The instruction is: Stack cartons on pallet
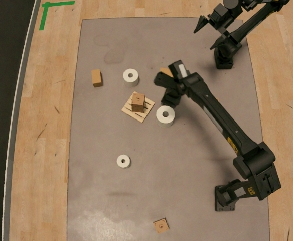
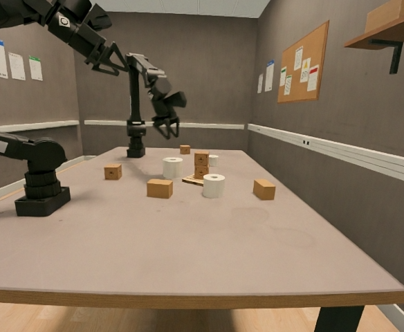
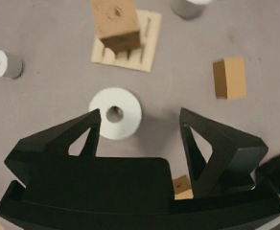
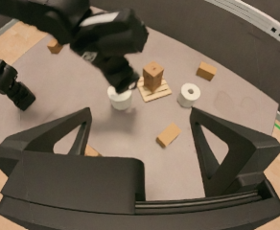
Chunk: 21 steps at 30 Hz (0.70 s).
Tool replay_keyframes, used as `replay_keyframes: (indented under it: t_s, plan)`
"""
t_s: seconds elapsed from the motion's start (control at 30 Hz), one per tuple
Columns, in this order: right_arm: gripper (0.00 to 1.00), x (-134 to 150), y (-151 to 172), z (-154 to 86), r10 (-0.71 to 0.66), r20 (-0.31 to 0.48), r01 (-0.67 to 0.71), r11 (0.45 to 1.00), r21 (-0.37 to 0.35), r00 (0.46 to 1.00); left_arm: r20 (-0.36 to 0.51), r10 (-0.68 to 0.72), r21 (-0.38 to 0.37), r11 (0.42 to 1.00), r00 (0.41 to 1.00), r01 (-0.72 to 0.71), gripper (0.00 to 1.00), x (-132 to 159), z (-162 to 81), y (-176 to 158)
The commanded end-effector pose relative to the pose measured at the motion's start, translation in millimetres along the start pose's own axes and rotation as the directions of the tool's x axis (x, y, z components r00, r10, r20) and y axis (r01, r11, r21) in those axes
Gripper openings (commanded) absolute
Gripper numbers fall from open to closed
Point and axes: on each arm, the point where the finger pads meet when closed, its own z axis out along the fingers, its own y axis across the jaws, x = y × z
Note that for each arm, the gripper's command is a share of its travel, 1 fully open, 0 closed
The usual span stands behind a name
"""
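Note:
Two cartons stand stacked on the pallet [image 1: 127, 110] [image 2: 190, 180] [image 3: 149, 62] [image 4: 164, 92]: the upper carton [image 1: 138, 98] [image 2: 201, 158] [image 3: 116, 16] sits on the lower carton [image 2: 201, 172]. A third carton [image 2: 113, 172] [image 3: 180, 186] [image 4: 91, 151] stands apart, almost hidden by the left arm in the top view. A fourth carton [image 1: 161, 226] [image 2: 185, 149] [image 4: 55, 46] lies far off near the left arm's end. All downward faces are hidden. My left gripper [image 2: 172, 136] [image 3: 140, 113] is open and empty, raised clear of the column. My right gripper [image 1: 202, 40] [image 2: 122, 72] [image 4: 140, 112] is open and empty, high up.
White rolls stand close to the pallet: a large one [image 1: 165, 122] [image 2: 172, 169] [image 3: 128, 126] and another [image 1: 131, 83] [image 2: 214, 187] [image 4: 189, 98]. A small roll [image 1: 119, 161] [image 3: 11, 65] stands apart. Two plain oblong boxes lie nearby, one [image 1: 96, 78] [image 2: 263, 189] and another [image 1: 165, 71] [image 2: 159, 188] [image 3: 236, 78].

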Motion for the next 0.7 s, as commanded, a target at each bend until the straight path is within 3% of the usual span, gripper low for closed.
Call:
replay_keyframes:
  t_s: [0.0,0.13,0.3,0.43,0.5,0.67]
  plan:
    - [1.00,-3.1,0.4,-0.2,0.000,0.001,0.000,1.000,-0.003,1.000,0.037,0.195,0.122,0.973,0.980,-0.198,0.79,24.6,-15.5,-34.3]
    - [1.00,-3.1,0.4,-0.2,0.000,0.001,0.000,1.000,-0.003,1.000,0.035,0.363,0.231,0.903,0.931,-0.361,0.79,76.5,-12.6,-54.5]
    - [1.00,-3.1,0.4,-0.2,0.000,0.001,0.000,1.000,-0.003,1.000,0.085,0.566,0.323,0.763,0.820,-0.560,0.79,141.2,-9.9,-66.1]
    - [1.00,-3.1,0.4,-0.2,0.000,0.001,0.000,1.000,-0.003,1.000,0.167,0.687,0.356,0.627,0.707,-0.693,0.79,185.3,-8.4,-69.0]
    - [1.00,-3.1,0.4,-0.2,0.000,0.001,0.000,1.000,-0.003,1.000,0.167,0.687,0.356,0.627,0.707,-0.693,0.79,185.3,-8.4,-69.0]
    - [1.00,-3.1,0.4,-0.2,0.000,0.001,0.000,1.000,-0.003,1.000,0.281,0.769,0.364,0.468,0.574,-0.805,0.79,228.9,-8.3,-69.4]
